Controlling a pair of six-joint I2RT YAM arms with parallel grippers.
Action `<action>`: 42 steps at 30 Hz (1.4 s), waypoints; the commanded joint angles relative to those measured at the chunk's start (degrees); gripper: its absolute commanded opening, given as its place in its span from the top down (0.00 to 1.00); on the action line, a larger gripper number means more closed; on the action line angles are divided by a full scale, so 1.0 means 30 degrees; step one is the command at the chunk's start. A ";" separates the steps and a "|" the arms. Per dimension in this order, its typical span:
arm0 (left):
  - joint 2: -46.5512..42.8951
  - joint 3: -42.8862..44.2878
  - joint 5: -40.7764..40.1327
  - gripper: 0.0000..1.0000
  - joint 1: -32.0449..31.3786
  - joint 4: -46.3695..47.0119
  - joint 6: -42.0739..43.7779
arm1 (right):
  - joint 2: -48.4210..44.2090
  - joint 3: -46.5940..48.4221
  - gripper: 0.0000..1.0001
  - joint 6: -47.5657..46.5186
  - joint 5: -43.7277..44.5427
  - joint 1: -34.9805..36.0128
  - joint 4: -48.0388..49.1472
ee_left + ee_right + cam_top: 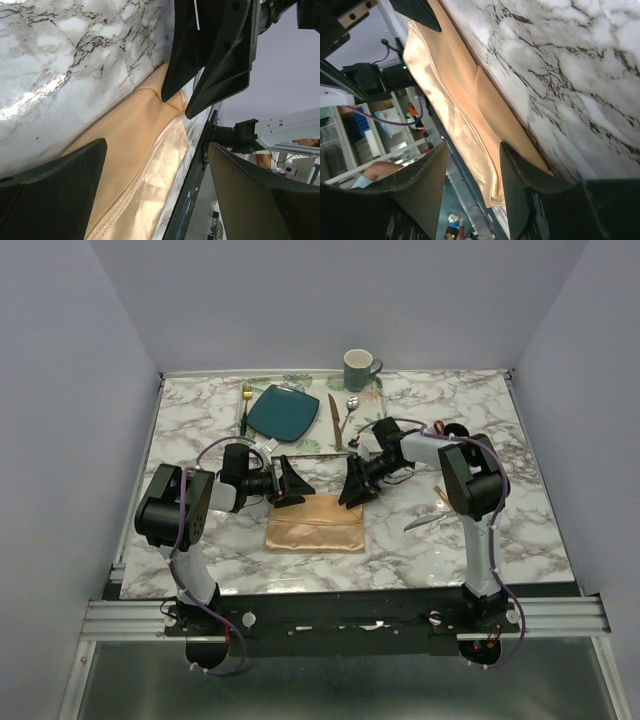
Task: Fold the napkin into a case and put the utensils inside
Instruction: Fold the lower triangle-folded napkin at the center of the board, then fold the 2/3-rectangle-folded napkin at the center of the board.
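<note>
The peach-tan napkin (315, 524) lies folded into a flat rectangle near the table's front middle. It also shows in the left wrist view (135, 145) and the right wrist view (452, 95). My left gripper (291, 483) is open and empty over the napkin's far left edge (155, 192). My right gripper (354, 486) is open and empty over its far right edge (472, 185). The two grippers face each other. The silver-grey knife (424, 523) lies right of the napkin. A bit of the gold spoon (441, 494) shows beside my right arm.
The leaf-patterned tray (372, 400) at the back holds a teal plate (283, 412), a dark-handled gold fork (244, 408), a brown-handled knife (334, 420) and a silver spoon (349, 408). A green mug (358, 369) stands behind it.
</note>
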 commanded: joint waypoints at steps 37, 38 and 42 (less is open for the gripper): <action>-1.8941 -0.3824 -1.7776 0.29 -1.2232 -1.5541 2.6181 | -0.3534 0.0334 0.65 -0.2527 0.4607 0.2393 -0.2671; -1.8884 -0.4232 -1.8245 0.31 -1.2739 -1.5162 2.6418 | -0.3155 0.0597 0.65 -0.2409 0.4754 0.2656 -0.2612; -1.8153 -0.4909 -1.8718 0.34 -1.4090 -1.4515 2.7532 | -0.2305 0.1183 0.65 -0.1940 0.5223 0.3215 -0.2028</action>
